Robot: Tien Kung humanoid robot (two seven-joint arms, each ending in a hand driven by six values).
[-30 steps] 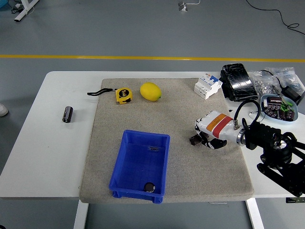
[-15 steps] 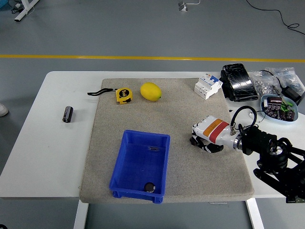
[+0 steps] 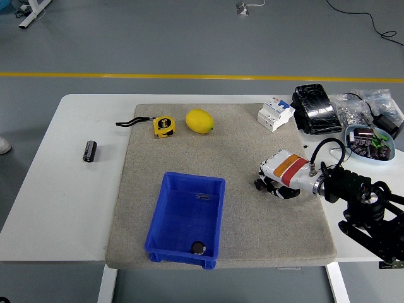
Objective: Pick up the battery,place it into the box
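On my feed, non-task stock: grey mat (image 3: 252,221) covering the white table (image 3: 82,208); yellow tape measure (image 3: 164,125) beside a lemon (image 3: 199,120) at the mat's far edge; white breaker block (image 3: 275,113); black wrapped package (image 3: 314,108); bowl of small parts (image 3: 369,141).

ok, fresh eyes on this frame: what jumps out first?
The blue box at the mat's front centre, with a small dark cylinder inside near its front wall. Next, the right hand, curled low on the mat to the box's right; what it holds is unclear. Then the bright lemon and yellow tape measure at the far edge.
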